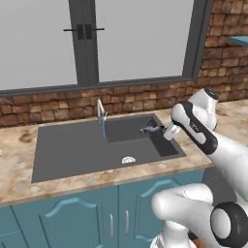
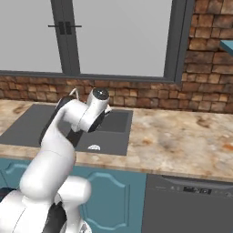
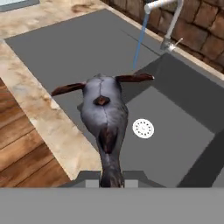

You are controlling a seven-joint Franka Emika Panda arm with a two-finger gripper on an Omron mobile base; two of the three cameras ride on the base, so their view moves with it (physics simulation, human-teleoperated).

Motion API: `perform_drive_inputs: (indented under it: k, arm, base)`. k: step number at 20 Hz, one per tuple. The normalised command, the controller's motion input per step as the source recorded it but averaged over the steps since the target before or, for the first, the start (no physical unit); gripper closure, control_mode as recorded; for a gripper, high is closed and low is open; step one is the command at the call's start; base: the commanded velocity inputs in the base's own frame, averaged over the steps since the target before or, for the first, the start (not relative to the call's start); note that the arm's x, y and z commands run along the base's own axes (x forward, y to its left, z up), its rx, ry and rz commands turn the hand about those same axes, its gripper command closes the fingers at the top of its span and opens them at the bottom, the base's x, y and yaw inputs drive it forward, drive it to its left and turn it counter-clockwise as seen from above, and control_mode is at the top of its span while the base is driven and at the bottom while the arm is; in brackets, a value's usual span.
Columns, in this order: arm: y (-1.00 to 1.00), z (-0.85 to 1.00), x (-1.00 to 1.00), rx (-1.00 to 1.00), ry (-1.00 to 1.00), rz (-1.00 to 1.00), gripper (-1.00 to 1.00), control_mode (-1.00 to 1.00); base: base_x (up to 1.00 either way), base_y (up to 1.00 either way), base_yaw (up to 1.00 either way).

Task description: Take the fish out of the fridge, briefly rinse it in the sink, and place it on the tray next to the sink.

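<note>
I've got the claw [image 1: 156, 131] clamped on the fish's [image 3: 104, 114] tail, hanging it over the sink [image 1: 72, 150] just beside the faucet's [image 1: 101, 116] running water, so I'd nudge it sideways into the stream without loosening my hold.

sink [image 2: 27, 123] half behind arm

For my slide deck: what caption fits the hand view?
Fish held by its tail in the shut jaws over the sink, water streaming from the faucet.
</note>
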Motion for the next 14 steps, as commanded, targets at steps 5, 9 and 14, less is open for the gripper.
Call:
perform_drive_inputs:
  k: [5,9,14]
  arm:
    - [0.04,-0.31,0.67,0.0,0.05,0.58,1.0,-1.0]
    - [0.34,-0.16,0.85,0.0,0.13,0.34,1.0,-1.0]
    - [0.51,-0.15,0.15,0.0,0.06,0.11,1.0,-1.0]
  base:
    - [0.0,0.0,0.0]
    - [0.0,0.0,0.0]
    - [0.0,0.0,0.0]
